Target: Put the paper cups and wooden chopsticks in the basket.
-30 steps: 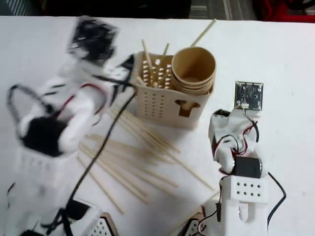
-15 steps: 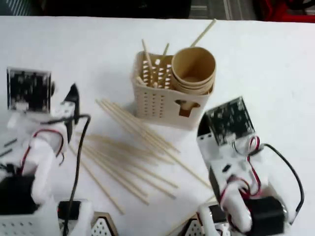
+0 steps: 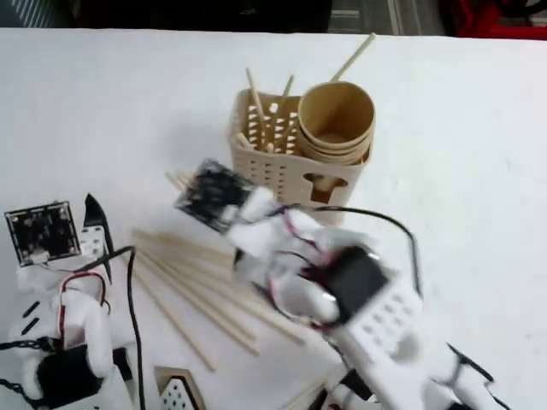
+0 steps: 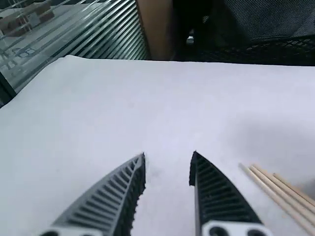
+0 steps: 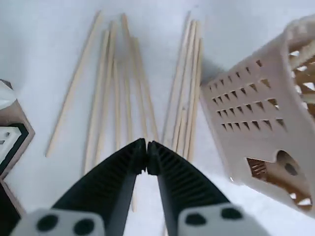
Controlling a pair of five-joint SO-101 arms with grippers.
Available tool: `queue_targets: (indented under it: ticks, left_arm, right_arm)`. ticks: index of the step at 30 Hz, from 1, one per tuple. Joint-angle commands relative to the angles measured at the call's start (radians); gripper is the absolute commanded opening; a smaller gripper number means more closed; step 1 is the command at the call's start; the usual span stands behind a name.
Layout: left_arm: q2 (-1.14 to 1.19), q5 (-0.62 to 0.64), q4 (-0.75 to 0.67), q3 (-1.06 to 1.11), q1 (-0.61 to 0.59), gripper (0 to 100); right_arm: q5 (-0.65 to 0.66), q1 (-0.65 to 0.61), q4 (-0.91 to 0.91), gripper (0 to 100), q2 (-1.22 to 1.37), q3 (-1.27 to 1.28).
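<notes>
The perforated cream basket (image 3: 282, 175) stands at the table's middle with stacked paper cups (image 3: 336, 120) and a few chopsticks (image 3: 256, 107) upright in it. Many loose wooden chopsticks (image 3: 192, 290) lie fanned on the table in front of it. My right arm stretches over this pile; its gripper (image 5: 146, 147) is shut with nothing in it, just above the chopsticks (image 5: 123, 93), with the basket (image 5: 256, 123) beside it. My left gripper (image 4: 167, 158) is open and empty over bare table at the near left (image 3: 96, 226), with some chopstick ends (image 4: 280, 191) off to one side.
The white table (image 3: 102, 94) has free room to the left, right and behind the basket. A brown-and-white arm base (image 5: 12, 132) sits at the table's near edge close to the chopstick pile. A dark room lies beyond the far edge.
My right arm has swung left from the near right across the loose chopsticks. My left arm has pulled back from beside the basket to the near left corner.
</notes>
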Motion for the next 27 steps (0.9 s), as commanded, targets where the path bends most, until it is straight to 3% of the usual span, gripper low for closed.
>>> queue_targets:
  ticks: [1,6,15,27]
  left_arm:
    - [-0.021,0.014,-0.048,0.052,-0.021,16]
    - [-0.024,0.014,-0.049,0.118,-0.025,16]
    - [-0.024,0.014,-0.104,0.173,-0.047,16]
    - [-0.024,0.014,-0.098,0.173,-0.053,16]
  right_arm:
    - [0.008,-0.019,-0.065,7.9,0.124,-0.035]
    - [0.008,-0.019,-0.186,20.0,0.331,-0.034]
    - [0.009,-0.021,-0.467,18.1,0.694,-0.038]
    - [0.009,-0.064,-0.607,18.1,0.914,-0.038]
